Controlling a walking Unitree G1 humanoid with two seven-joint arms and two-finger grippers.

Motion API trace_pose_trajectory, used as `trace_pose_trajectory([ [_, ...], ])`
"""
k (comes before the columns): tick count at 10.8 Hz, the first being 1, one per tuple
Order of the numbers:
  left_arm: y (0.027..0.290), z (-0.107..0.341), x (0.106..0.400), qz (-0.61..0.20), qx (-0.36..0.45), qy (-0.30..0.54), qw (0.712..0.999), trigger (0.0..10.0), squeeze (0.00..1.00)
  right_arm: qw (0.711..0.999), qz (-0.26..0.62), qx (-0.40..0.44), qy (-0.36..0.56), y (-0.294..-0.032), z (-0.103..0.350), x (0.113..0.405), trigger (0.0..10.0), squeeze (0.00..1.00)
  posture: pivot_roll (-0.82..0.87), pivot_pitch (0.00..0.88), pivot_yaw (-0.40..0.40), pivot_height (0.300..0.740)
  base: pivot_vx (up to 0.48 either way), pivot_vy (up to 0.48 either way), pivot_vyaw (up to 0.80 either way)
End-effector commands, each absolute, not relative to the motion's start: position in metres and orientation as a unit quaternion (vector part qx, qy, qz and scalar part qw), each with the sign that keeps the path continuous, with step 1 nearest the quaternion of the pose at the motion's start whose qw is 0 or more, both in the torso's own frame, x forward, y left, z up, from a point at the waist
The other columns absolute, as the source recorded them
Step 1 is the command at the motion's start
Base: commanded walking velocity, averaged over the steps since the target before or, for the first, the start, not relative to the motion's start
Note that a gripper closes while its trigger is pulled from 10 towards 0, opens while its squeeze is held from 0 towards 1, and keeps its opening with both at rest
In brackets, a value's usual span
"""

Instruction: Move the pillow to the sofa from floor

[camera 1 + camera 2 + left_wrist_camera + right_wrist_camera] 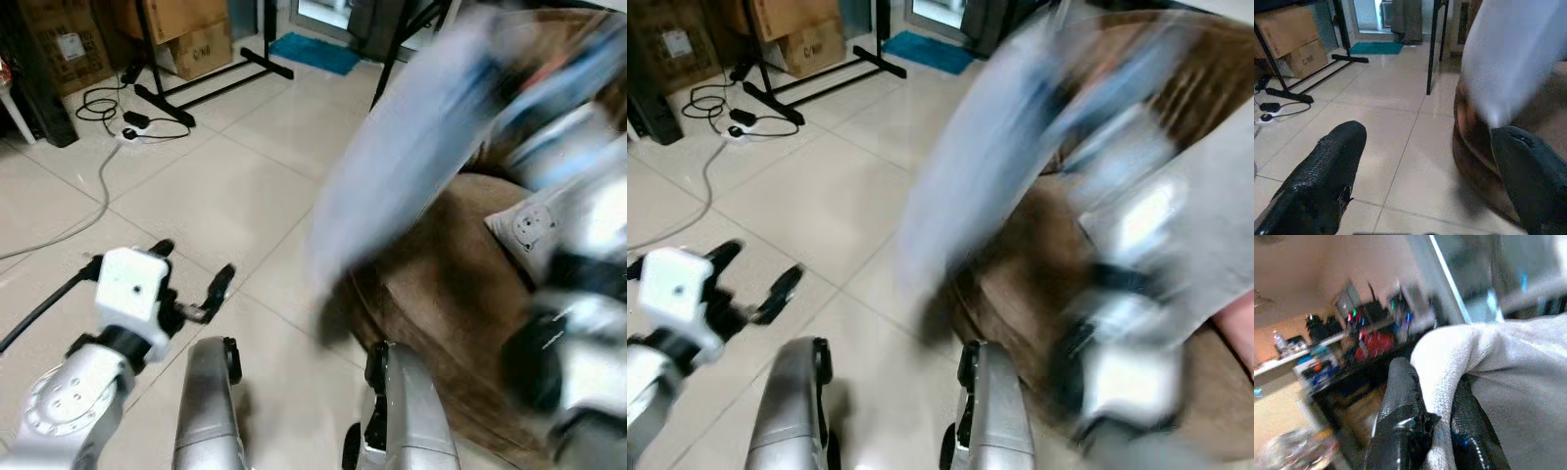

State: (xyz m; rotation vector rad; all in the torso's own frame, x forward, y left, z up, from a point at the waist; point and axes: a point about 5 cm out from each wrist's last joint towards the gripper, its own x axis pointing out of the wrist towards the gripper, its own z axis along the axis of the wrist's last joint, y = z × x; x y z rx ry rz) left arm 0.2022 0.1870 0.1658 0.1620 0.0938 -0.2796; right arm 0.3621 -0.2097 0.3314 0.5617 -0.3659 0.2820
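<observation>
We see the pale grey pillow blurred at upper right of frame, above the brown sofa, right gripper clamped on a fold of it, left gripper at lower left, fingers apart, over tiled floor

My left arm is bent low in front of me, wrist turned outward, and the left gripper hangs above the floor with its two black fingers spread wide, nothing between them. My right arm is raised on the right side and smeared with motion blur, so I can't make out its pose well. In the wrist view, the right gripper has both fingers pinched on a fold of the pillow.
</observation>
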Motion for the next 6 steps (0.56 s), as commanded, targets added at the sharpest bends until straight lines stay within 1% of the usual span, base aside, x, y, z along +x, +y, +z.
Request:
trace_pose_trajectory([
  [1, 0.184, 0.164, 0.205, -0.134, 0.082, 0.047, 0.986, 10.0, 0.0, 0.93, 0.132, 0.246, -0.238, -0.221, 0.367, 0.352, 0.0, 0.0, 0.18, 0.0, -0.088, 0.495, 0.0, 0.0, 0.0],
  [2, 0.183, 0.164, 0.205, -0.133, 0.082, 0.046, 0.987, 10.0, 0.0, 0.932, 0.131, 0.229, -0.248, -0.223, 0.379, 0.349, 0.0, 0.0, 0.18, 0.0, -0.093, 0.495, 0.0, 0.0, 0.0],
  [3, 0.183, 0.164, 0.207, -0.129, 0.08, 0.044, 0.987, 10.0, 0.0, 0.947, 0.132, 0.201, -0.214, -0.218, 0.371, 0.353, 5.6, 0.0, 0.17, 0.0, -0.099, 0.495, 0.0, 0.0, 0.0],
  [4, 0.181, 0.163, 0.21, -0.126, 0.08, 0.04, 0.988, 10.0, 0.0, 0.969, 0.115, 0.185, -0.119, -0.204, 0.33, 0.37, 10.0, 0.0, 0.18, 0.0, -0.106, 0.495, 0.0, 0.0, 0.0],
  [6, 0.18, 0.167, 0.212, -0.12, 0.079, 0.031, 0.989, 10.0, 0.0, 0.976, 0.136, 0.168, -0.029, -0.182, 0.284, 0.377, 10.0, 0.0, 0.2, 0.0, -0.119, 0.495, 0.0, 0.0, 0.0],
])
